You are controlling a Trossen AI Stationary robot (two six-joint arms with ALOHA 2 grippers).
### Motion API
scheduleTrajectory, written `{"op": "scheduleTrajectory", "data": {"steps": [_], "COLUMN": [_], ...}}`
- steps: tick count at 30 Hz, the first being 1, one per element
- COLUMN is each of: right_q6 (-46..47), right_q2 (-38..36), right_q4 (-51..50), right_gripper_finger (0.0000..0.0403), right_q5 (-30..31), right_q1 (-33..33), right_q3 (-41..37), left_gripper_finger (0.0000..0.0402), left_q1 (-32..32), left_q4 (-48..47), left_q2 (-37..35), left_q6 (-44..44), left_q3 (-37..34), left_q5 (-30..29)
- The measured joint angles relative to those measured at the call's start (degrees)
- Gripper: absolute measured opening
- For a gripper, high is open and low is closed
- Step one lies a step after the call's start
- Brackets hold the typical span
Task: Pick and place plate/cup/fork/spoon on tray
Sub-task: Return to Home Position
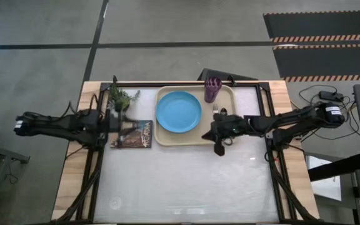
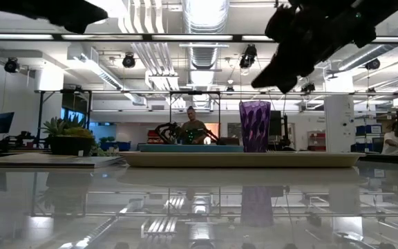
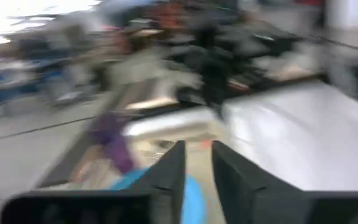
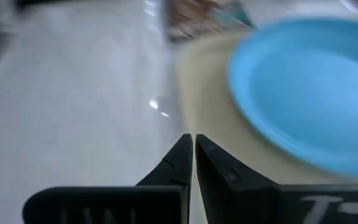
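The beige tray (image 1: 195, 136) lies at the table's far middle. On it rest the light-blue plate (image 1: 179, 111), the purple cup (image 1: 212, 89) upright at the far right corner, and two slim pieces of cutlery (image 1: 220, 112) on its right side, partly hidden under my right arm. The left one is the fork and the right one the spoon. My right gripper (image 4: 193, 146) is shut and empty, raised above the tray's near right corner (image 1: 218, 140). My left gripper (image 3: 197, 160) is slightly open and empty, raised over the table's left side near the book (image 1: 133, 133).
A small dark picture-covered book lies just left of the tray. A potted green plant (image 1: 120, 97) stands at the far left behind it. A black frame runs along the table's edges (image 1: 274, 156). A person shows far off in the room (image 2: 192, 124).
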Motion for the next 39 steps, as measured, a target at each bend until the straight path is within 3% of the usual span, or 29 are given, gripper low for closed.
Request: {"op": "scheduleTrajectory", "data": {"steps": [3,6,13,20,29,36,39], "right_q6": [-3.8,-6.4,-9.1,-9.9,-13.7,-20.9,-23.6], "right_q2": [-0.5,-1.6,-7.4,-19.4,-37.1,-50.1,-55.1], "right_q4": [5.4,7.5,13.9,15.6,18.9,18.4,17.7], "right_gripper_finger": [0.0011,0.0011,0.0011,0.0011,0.0011,0.001,0.0008], "right_q5": [-7.2,-9.0,-8.6,-8.6,-8.6,-8.8,-8.6], "right_q1": [0.0,0.0,-0.8,-0.8,-0.8,-0.8,-0.8], "right_q3": [-2.0,-4.7,-13.2,-20.2,-29.6,-34.8,-36.3], "left_gripper_finger": [0.0017,0.0007,0.0012,0.0012,0.0012,0.0012,0.0012], "left_q1": [0.0,0.0,0.0,0.0,0.1,0.1,0.1], "left_q4": [-6.3,-6.6,-5.8,-5.7,-1.6,10.4,10.3], "left_q2": [-4.0,-8.6,-19.2,-28.7,-27.2,-28.1,-27.7], "left_q6": [1.7,2.0,2.9,2.0,-7.2,-7.2,-7.5], "left_q3": [-1.5,-3.5,-9.4,-15.3,-20.1,-27.5,-27.8], "left_q5": [10.9,15.0,15.0,14.9,13.0,13.2,13.4]}}
